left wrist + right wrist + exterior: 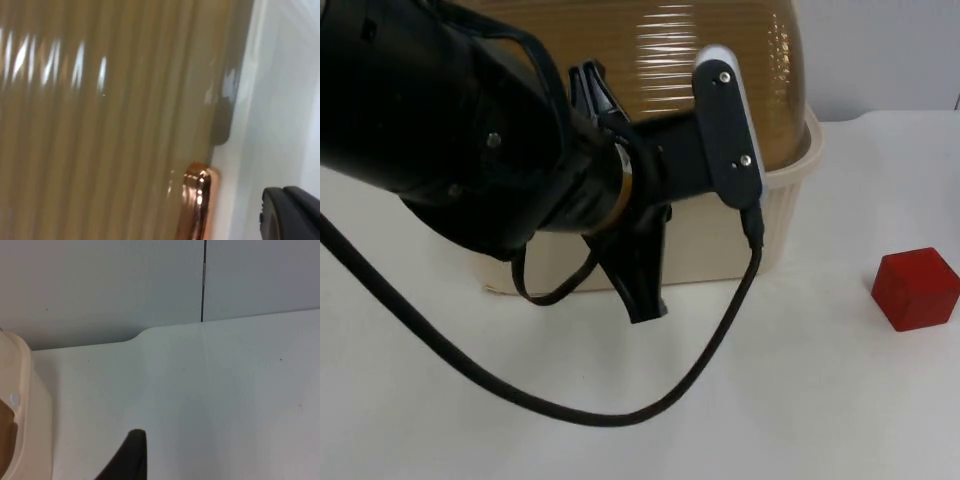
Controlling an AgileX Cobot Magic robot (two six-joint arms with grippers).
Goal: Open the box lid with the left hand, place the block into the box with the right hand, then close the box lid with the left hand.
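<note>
A cream box (720, 250) stands at the back of the table under a brown ribbed dome lid (720, 60), whose edge rests on the box rim. My left gripper (620, 195) is open right in front of the lid, and the arm hides much of the box. In the left wrist view the lid (100, 125) is very close, and its copper handle (197, 200) sits beside one black fingertip (290, 215). The red block (915, 288) lies on the table to the right of the box, untouched. My right gripper (132, 460) waits above bare table, near the box's cream side (20, 405).
White table top (800, 400) spreads in front of the box and around the block. The grey partition wall (125, 285) closes the table's far edge behind the box.
</note>
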